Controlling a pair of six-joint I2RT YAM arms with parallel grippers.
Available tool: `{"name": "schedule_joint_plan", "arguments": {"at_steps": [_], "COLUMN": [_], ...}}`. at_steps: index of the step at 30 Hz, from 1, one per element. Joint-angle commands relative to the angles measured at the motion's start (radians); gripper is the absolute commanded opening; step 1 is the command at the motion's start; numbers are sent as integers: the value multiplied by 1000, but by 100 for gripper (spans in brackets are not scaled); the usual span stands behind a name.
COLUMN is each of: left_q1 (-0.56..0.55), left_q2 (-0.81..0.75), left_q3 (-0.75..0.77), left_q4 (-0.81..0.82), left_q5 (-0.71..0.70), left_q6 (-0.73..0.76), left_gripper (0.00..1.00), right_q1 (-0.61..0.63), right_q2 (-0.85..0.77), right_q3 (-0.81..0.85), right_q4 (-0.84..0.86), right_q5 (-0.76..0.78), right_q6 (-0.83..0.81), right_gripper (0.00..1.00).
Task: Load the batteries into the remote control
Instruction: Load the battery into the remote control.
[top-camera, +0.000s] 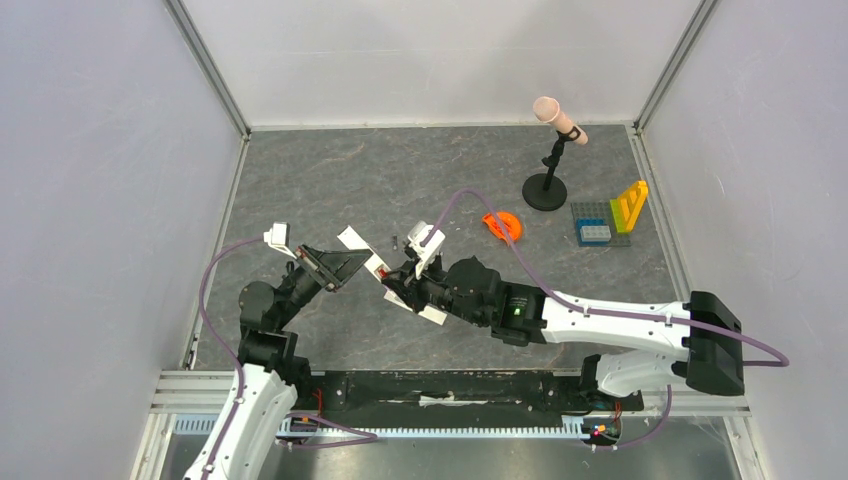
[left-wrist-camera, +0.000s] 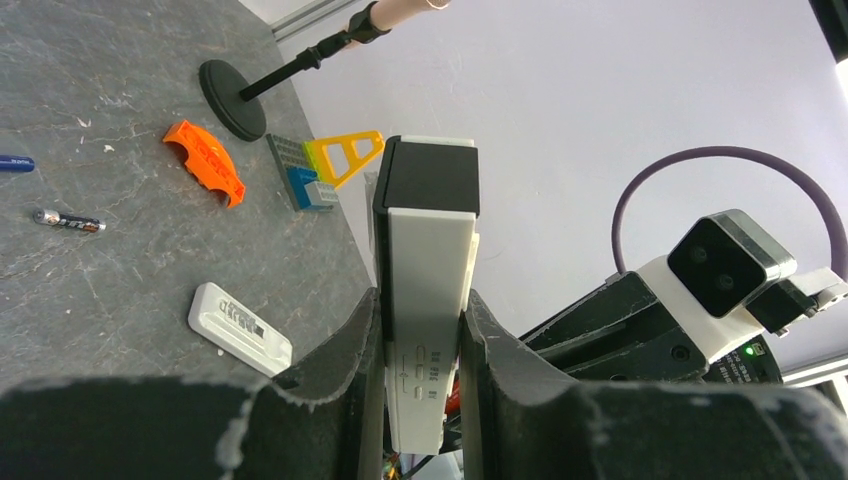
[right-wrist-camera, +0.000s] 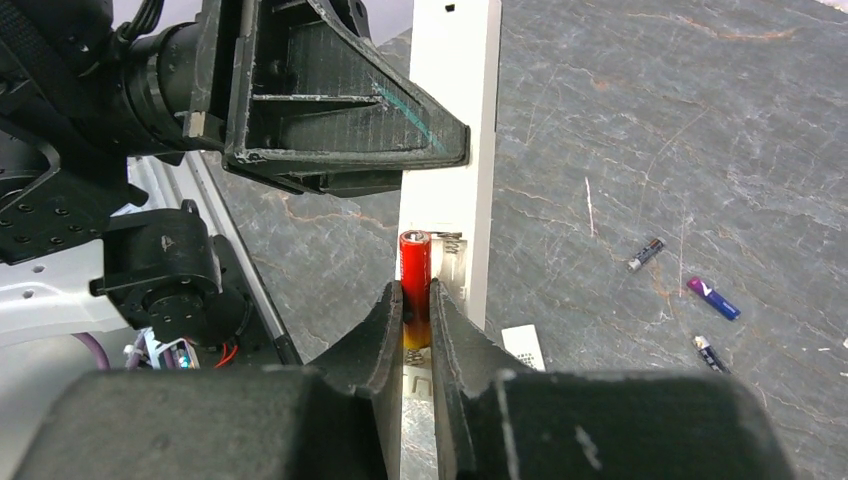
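White remote control (left-wrist-camera: 430, 240) clamped in left gripper (left-wrist-camera: 421, 305), red battery (right-wrist-camera: 415, 255) pinched by right gripper (right-wrist-camera: 416, 292), recess (right-wrist-camera: 452, 262) partly hidden

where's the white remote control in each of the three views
top external: the remote control lies diagonally at centre, between the two arms.
left wrist: upright at centre, clamped in the left gripper.
right wrist: a white bar at top centre, behind the orange-red battery held by the right gripper.
shared landmark: the left gripper clamped on it.
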Motion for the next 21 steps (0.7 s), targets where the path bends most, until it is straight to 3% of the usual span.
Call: {"name": "schedule_joint_plan", "arguments": {"at_steps": [1,14,21], "left_q1": [4,4,4], "left_q2": [-6,-6,-9], "left_q3": [50,46,42], "left_q4": [57,64,65], "left_q5": [-3,-18,-12], "left_q6": [-41,-41,-43], "left_gripper": [2,2,2], "right_q1": [7,16,16], "right_q2": [29,42,44], "right_q3": [27,39,58], "right_q4": [-70,-146,-159], "right_q5": [68,-52,-25], "right_q6": [16,-20,11], "right_gripper": [13,23,24]}}
